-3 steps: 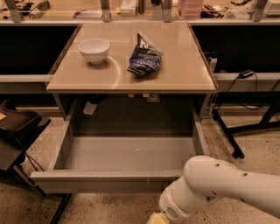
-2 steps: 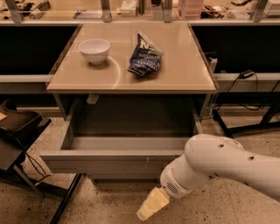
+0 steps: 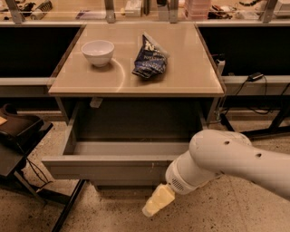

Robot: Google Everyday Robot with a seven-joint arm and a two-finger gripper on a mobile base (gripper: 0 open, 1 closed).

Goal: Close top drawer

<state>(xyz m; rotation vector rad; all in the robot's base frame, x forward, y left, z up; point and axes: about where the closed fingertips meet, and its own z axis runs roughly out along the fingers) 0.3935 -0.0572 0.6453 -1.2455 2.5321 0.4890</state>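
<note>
- The end effector (image 3: 158, 200), pale yellow, hangs low in front of the cabinet. It points down and to the left, just below the right part of the drawer front. Whether it is set wide or narrow cannot be told, and nothing is seen held in it.
- The white arm (image 3: 226, 158) comes in from the right edge and covers the drawer's right front corner.
- The top drawer (image 3: 106, 168) stands partly open, pulled out from under the surface. Its flat gray front faces the camera and a strip of its gray inside shows behind it.
- The speckled floor (image 3: 113, 213) lies beneath, and a dark stand (image 3: 18, 131) stands at the left.
- On the tan surface (image 3: 181, 68) above sit a white bowl (image 3: 98, 52) at the left and a dark blue bag (image 3: 150, 59) just to its right, apart from it.
- A cluttered shelf (image 3: 136, 7) runs along the back.
</note>
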